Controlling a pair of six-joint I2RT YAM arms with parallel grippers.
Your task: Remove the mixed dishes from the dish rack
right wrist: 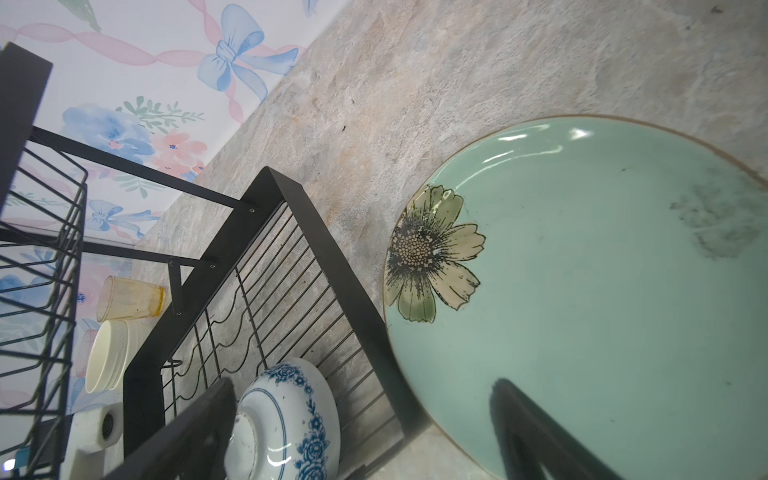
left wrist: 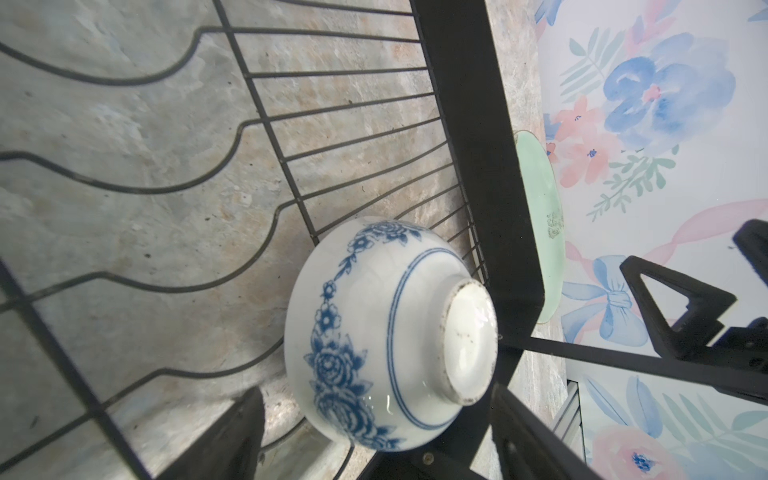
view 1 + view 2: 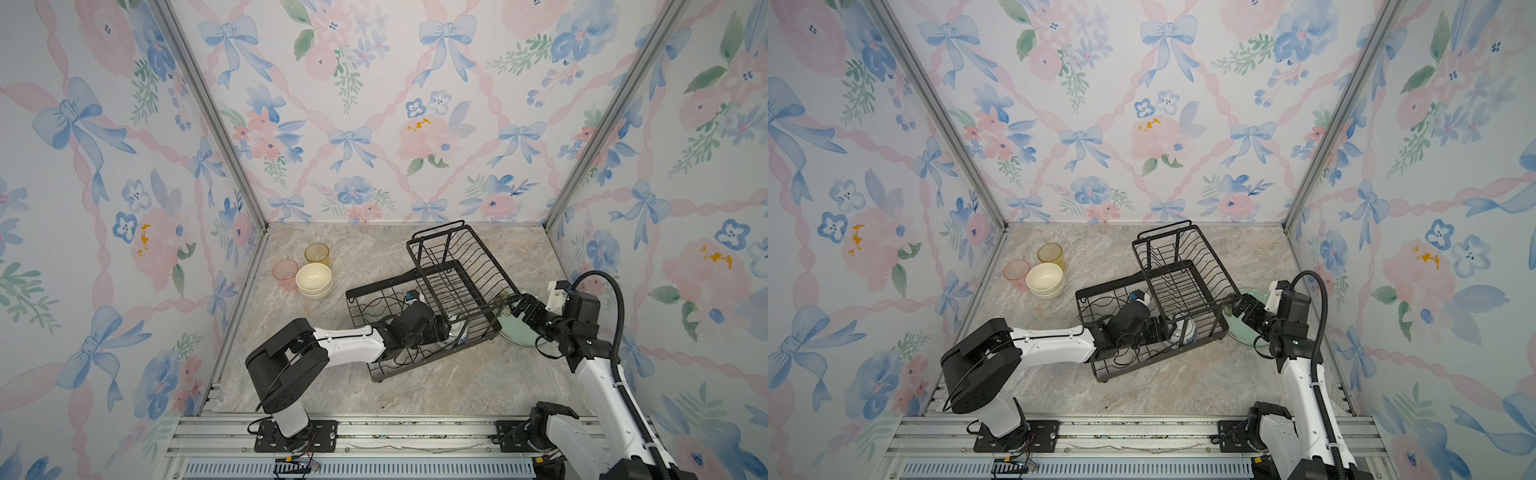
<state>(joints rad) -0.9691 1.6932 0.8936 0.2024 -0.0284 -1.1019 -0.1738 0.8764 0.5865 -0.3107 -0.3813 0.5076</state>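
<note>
The bowl [image 2: 386, 336] lies tipped, foot showing, in a corner of the rack's [image 2: 469, 145] lower tray. It looks glazed, slick and brittle, so a pinch across the rim seems best. The left gripper [image 2: 374, 399] is spread wide at it, and the right gripper [image 3: 513, 305] is released over the plate [image 1: 602, 291].

The dish rack [image 2: 478, 124] is black wire. The bowl [image 2: 390, 336] is white with blue peonies and rings. The pale green plate [image 1: 602, 291] bears a cream-and-olive flower. There are cream bowls [image 3: 314, 279], a yellow tumbler [image 3: 317, 254] and a pink tumbler [image 3: 285, 272]. The desk [image 3: 415, 395] is marbled grey-beige. The wallpaper [image 3: 374, 104] has blue bows and pink ribbons.

2 top views overhead, wrist views close, sharing bowl [image 2: 374, 332]
</note>
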